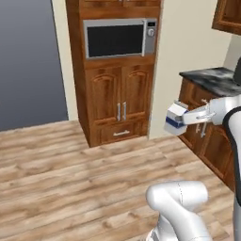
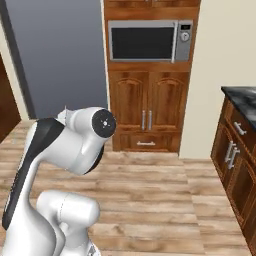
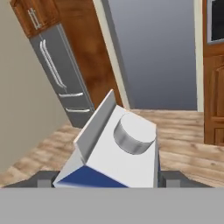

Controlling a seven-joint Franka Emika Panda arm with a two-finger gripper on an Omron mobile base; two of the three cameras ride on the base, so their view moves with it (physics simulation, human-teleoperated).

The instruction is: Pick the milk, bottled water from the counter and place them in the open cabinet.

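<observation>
The small white gable-top milk carton with a dark blue band (image 1: 174,119) is held between the part-open fingers of the two-finger gripper (image 1: 180,119), out over the wooden floor well away from the black-and-grey marbled stone counter (image 1: 212,78). A slip is judged possible, the carton being clamped low. Its grey round cap (image 3: 134,134) is revealed by the hand view; the counter's position is given by the left base view.

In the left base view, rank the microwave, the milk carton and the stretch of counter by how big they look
1. microwave, clearly largest.
2. counter, a smaller dark patch, cut off by the frame edge.
3. milk, smallest, held in the gripper.

The milk sits nearer the camera, so true sizes stay unsure.
</observation>
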